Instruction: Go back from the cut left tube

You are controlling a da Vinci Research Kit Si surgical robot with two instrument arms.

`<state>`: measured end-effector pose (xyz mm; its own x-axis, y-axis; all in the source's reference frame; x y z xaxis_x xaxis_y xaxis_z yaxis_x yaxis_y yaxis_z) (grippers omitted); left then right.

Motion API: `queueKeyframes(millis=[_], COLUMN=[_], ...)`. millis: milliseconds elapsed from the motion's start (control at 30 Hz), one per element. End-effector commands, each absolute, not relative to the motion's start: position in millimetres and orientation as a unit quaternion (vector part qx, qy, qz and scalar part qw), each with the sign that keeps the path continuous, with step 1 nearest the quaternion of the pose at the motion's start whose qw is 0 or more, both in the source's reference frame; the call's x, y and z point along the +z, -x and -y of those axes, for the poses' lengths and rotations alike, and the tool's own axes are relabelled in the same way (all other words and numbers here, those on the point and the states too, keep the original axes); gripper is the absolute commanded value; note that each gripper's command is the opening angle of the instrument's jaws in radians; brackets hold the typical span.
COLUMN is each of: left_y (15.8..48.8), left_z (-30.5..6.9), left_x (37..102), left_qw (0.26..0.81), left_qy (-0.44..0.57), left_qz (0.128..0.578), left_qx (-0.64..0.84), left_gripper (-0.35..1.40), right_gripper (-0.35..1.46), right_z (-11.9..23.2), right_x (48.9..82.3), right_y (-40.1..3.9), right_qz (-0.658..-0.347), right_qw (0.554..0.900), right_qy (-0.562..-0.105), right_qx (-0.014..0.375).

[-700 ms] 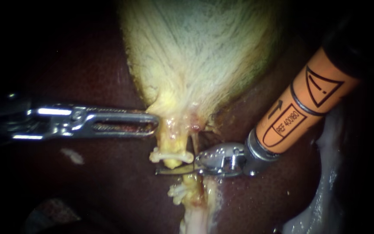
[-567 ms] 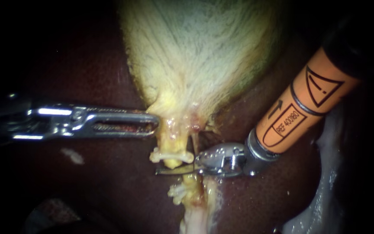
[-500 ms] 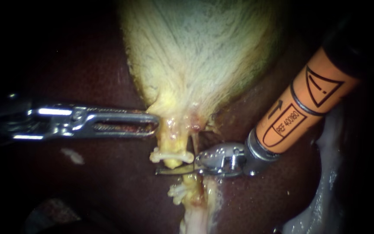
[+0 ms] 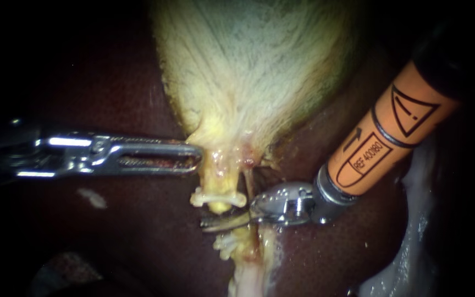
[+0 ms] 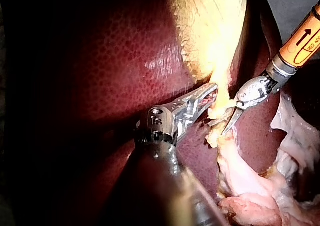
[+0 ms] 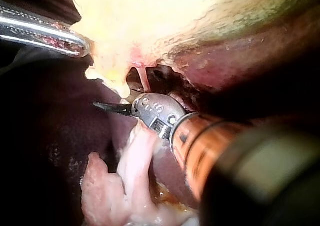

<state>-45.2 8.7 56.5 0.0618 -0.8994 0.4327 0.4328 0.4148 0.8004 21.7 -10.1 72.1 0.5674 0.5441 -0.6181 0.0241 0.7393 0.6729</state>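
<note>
1. Left tube (image 4: 218, 184) sits just below the centre of the endoscope view, hanging from the narrow end of the gallbladder (image 4: 248, 71). It is in two pieces: a short yellow upper stump, and a lower stump running towards the bottom edge of the frame, with a gap between them.
2. An upper clip (image 4: 218, 197), white, crosses the upper stump close to its cut end. A lower clip (image 4: 224, 242), also white, sits on the lower stump just below the gap.
3. The right instrument (image 4: 207, 223) comes in from the upper right of the frame, its shaft wrapped in an orange sleeve (image 4: 380, 148). Its two thin blades lie in the gap between the stumps, pointing towards the frame's left. A narrow slit shows between the blades, and they hold nothing.
4. The right tube (image 4: 247, 184) is a thin pinkish strand just right of the upper stump. It runs down from the gallbladder and passes behind the right instrument's hinge.
5. The left instrument (image 4: 196, 157) enters from the left edge at mid-height. Its jaws are closed on the edge of the gallbladder's narrow end, above and left of the upper clip.
6. Dark red liver (image 4: 138, 231) surrounds all of this, and pale tissue (image 4: 413, 220) lies along the lower right of the frame.
</note>
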Motion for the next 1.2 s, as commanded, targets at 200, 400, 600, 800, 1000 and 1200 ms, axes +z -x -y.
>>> queueKeyframes(millis=[200,400,600,800,1000,1200], left_y=[45.2,45.1,45.0,45.0,45.0,45.1], left_z=[-8.7,-8.8,-8.8,-8.8,-8.8,-8.8], left_x=[56.5,56.6,56.7,56.9,56.9,57.0], left_qw=[0.688,0.688,0.688,0.688,0.688,0.688], left_qy=[-0.241,-0.241,-0.241,-0.241,-0.241,-0.241], left_qz=[0.484,0.484,0.484,0.484,0.484,0.484], left_qx=[-0.484,-0.484,-0.484,-0.484,-0.484,-0.484], left_gripper=[-0.35,-0.35,-0.35,-0.35,-0.35,-0.35], right_gripper=[0.67,0.93,0.79,0.88,1.16,1.33], right_z=[10.1,10.5,11.6,9.7,7.0,4.8], right_x=[72.1,71.7,69.7,67.9,66.5,65.1], right_y=[-21.7,-21.2,-18.6,-15.1,-11.9,-9.5], right_qz=[-0.437,-0.438,-0.44,-0.44,-0.449,-0.458], right_qw=[0.824,0.823,0.822,0.826,0.842,0.859], right_qy=[-0.324,-0.326,-0.332,-0.314,-0.258,-0.19], right_qx=[0.158,0.155,0.145,0.157,0.153,0.129])
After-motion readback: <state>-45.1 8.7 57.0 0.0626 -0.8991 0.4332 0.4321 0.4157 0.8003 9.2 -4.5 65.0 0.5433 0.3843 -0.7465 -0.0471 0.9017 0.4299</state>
